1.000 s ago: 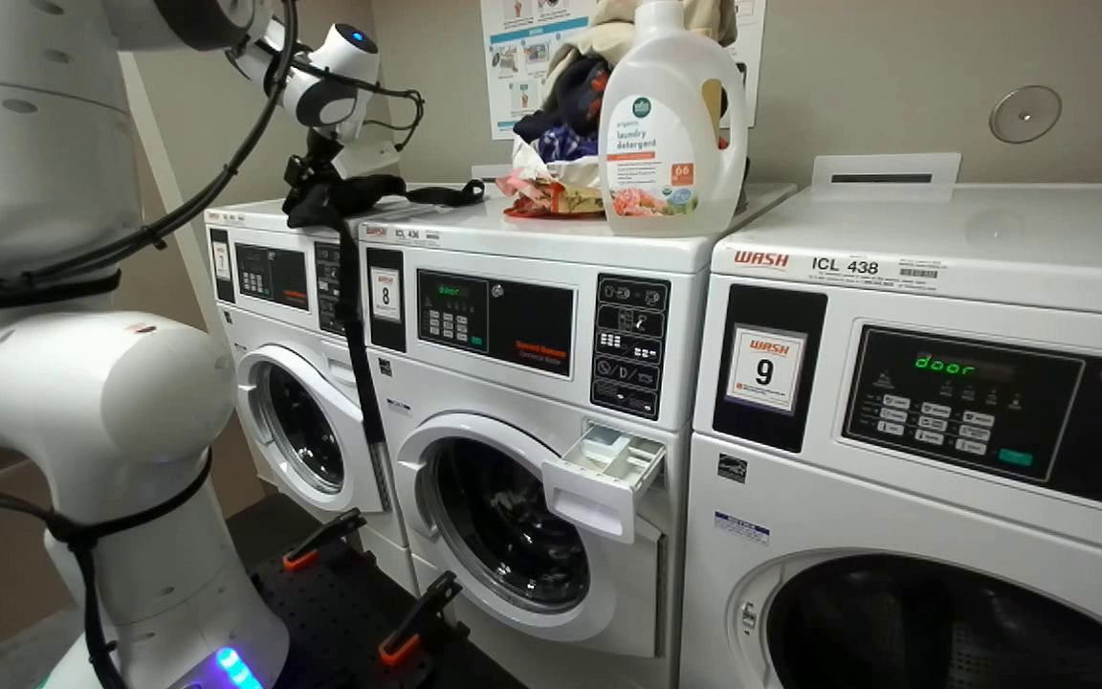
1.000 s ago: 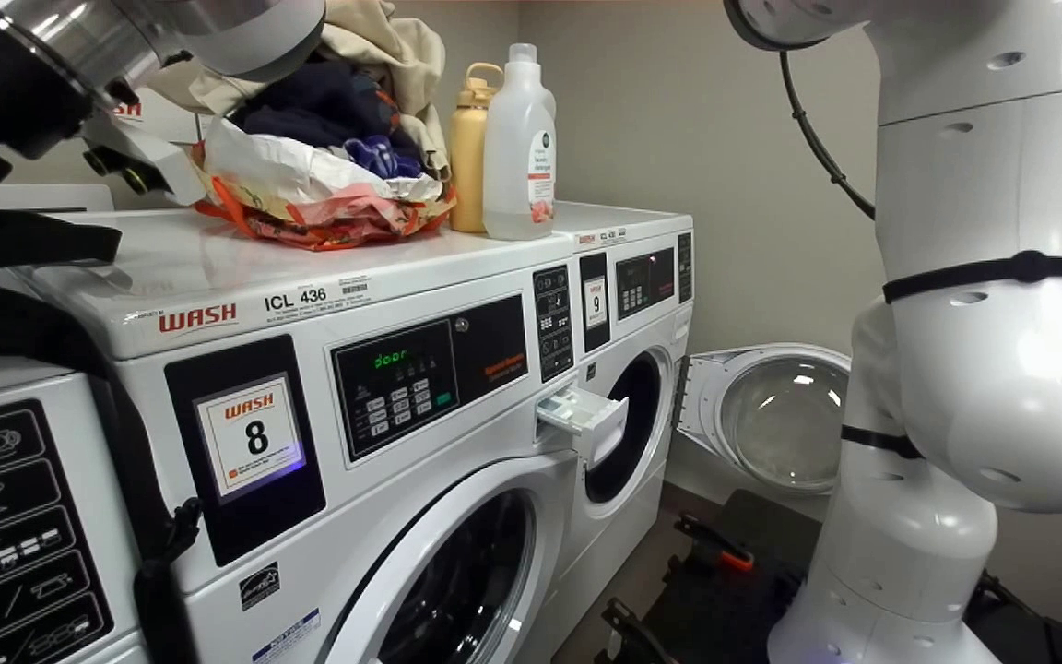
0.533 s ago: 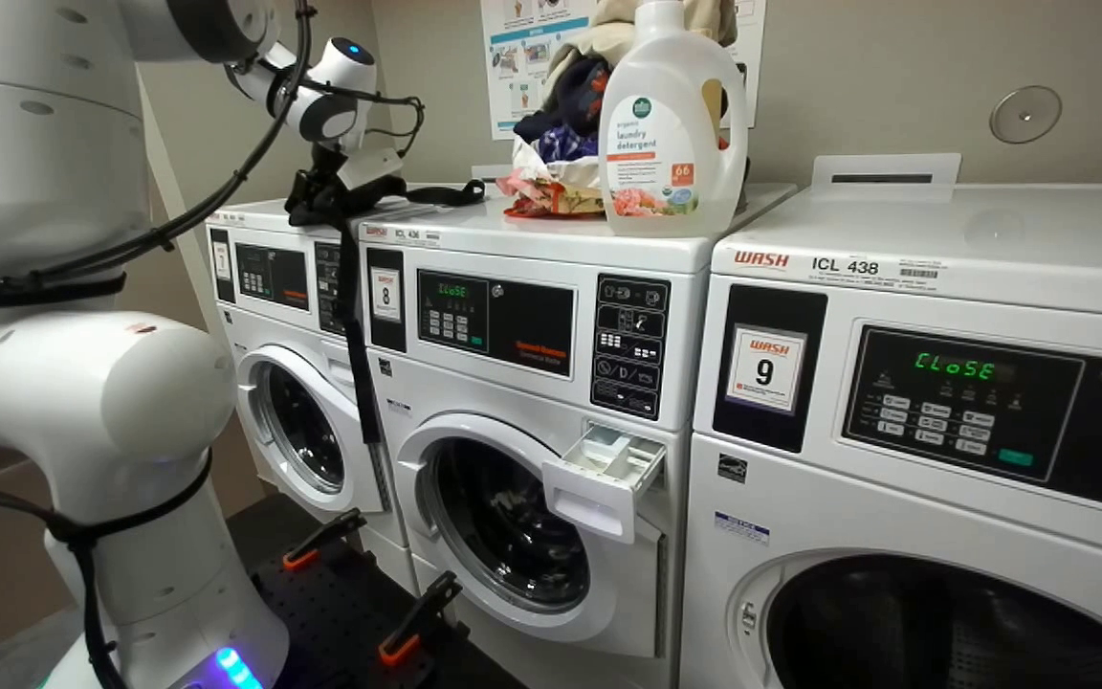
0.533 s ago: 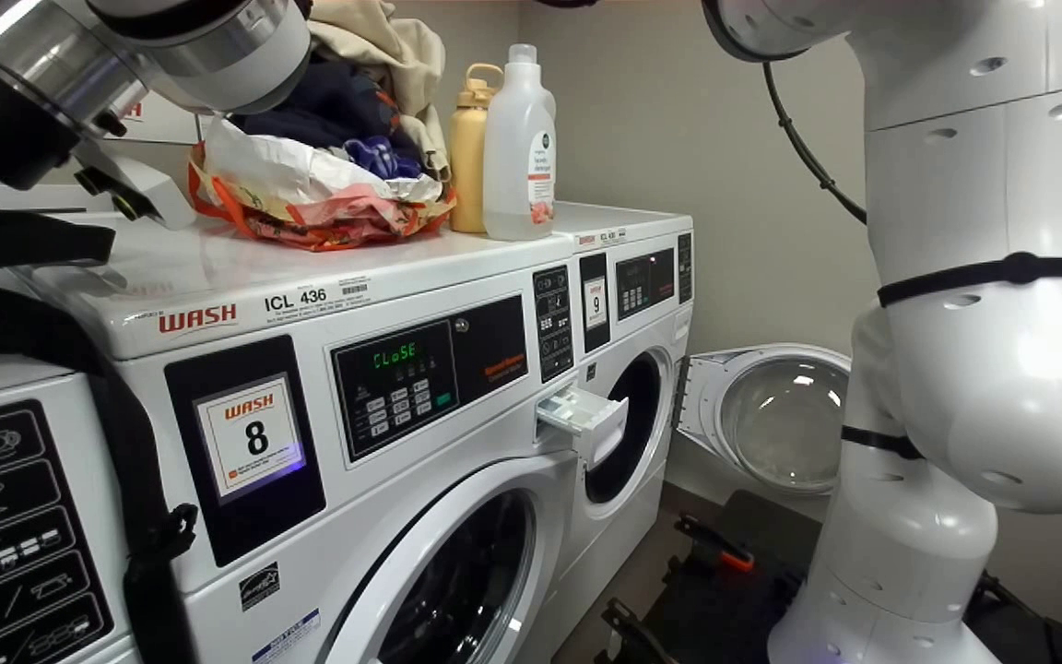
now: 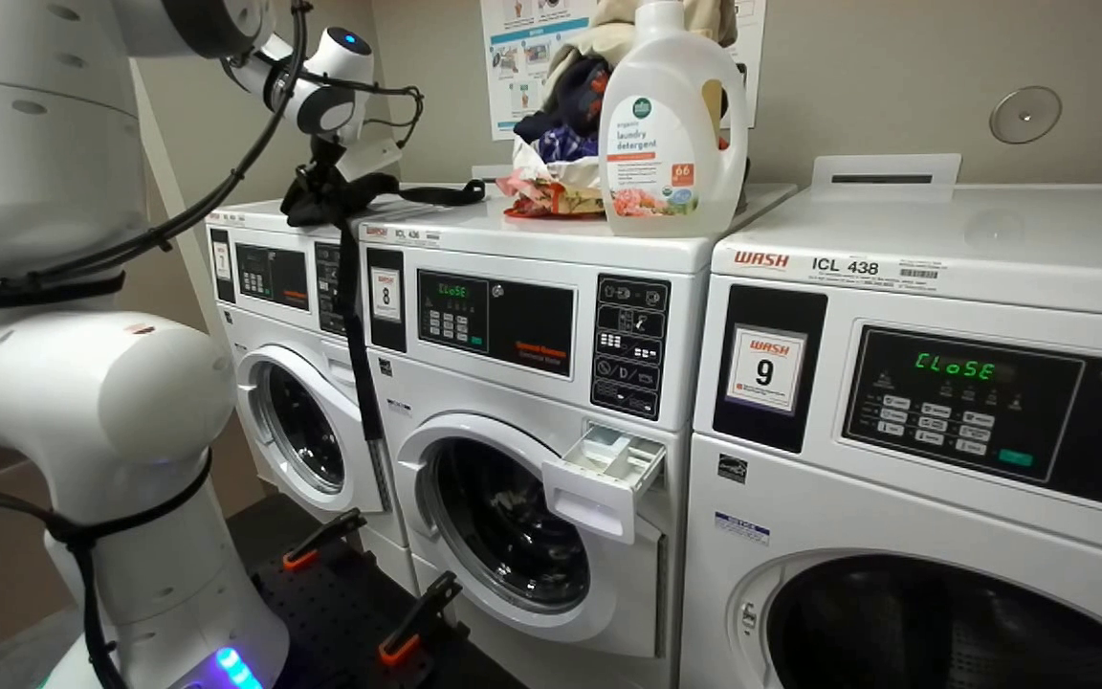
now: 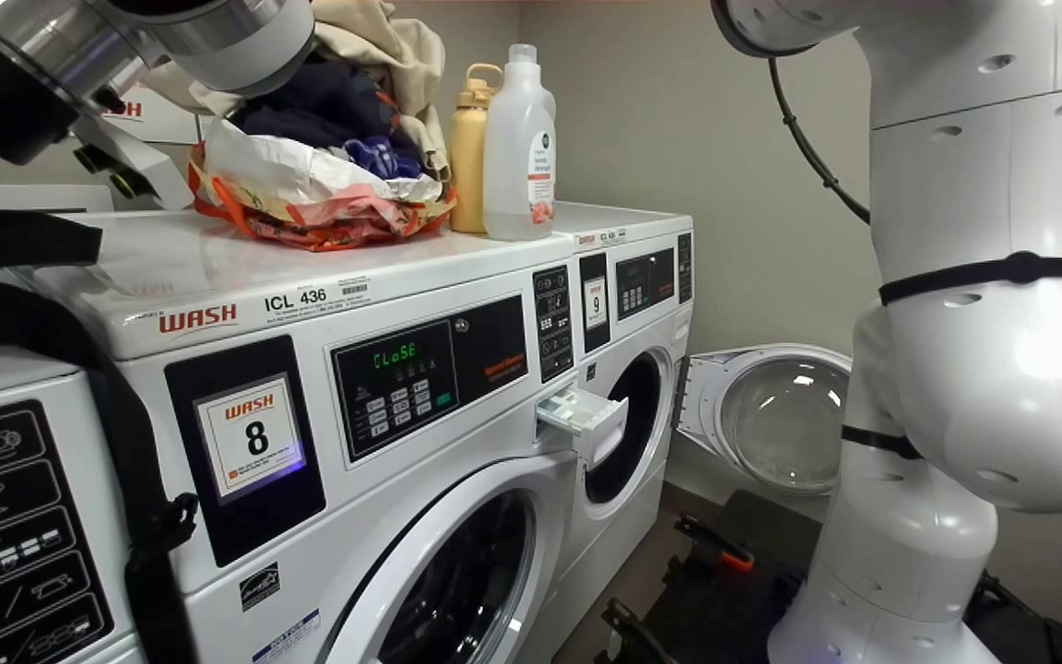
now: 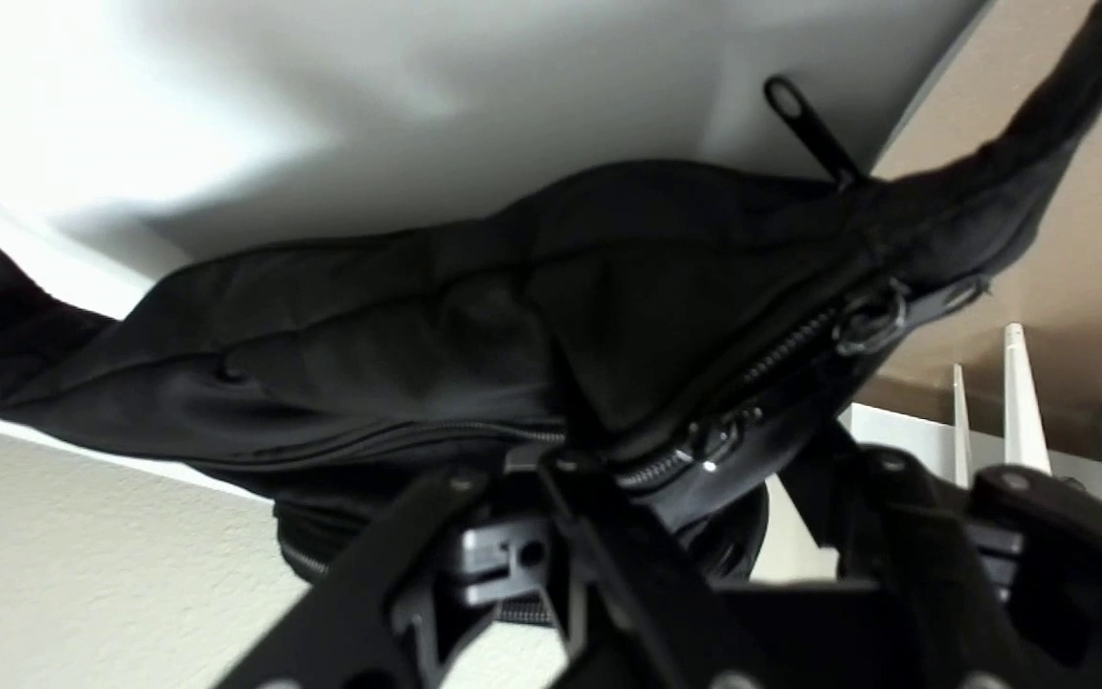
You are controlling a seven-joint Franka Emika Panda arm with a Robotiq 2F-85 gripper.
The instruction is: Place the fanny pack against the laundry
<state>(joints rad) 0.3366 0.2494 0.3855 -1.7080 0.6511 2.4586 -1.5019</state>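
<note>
Nearest in the wrist view, the fingers (image 7: 613, 545) of the end effector (image 7: 714, 469) were held apart, with black fabric seen between them; whether it was gripped or merely straddled could not be made out. Just beyond, the fanny pack (image 7: 398, 344) was stretched lengthwise, its zips turned toward the fingers. In an exterior view, it was seen by the front edge of the worktop (image 5: 463, 216), where washer 7 (image 5: 264, 330) was met by washer 8 (image 5: 455, 383); whether its weight was borne there could not be told. One black strap (image 5: 355, 335) was hung down the machine fronts, and another strap (image 5: 441, 194) was spread across the worktop, ending short of a patterned bag (image 6: 337, 217). In that bag, well apart from the pack, laundry (image 6: 319, 106) was heaped. Past it, a yellow bottle (image 6: 469, 166) and a detergent bottle (image 6: 517, 175) were stood upright, just beside each other. Below them, a dispenser drawer (image 6: 600, 429) was pulled out. Farther off, on washer 9 (image 6: 628, 332), a round glass door (image 6: 784, 415) was swung wide. Behind the laundry, a poster (image 5: 503, 86) was fixed to the wall (image 5: 895, 77).
</note>
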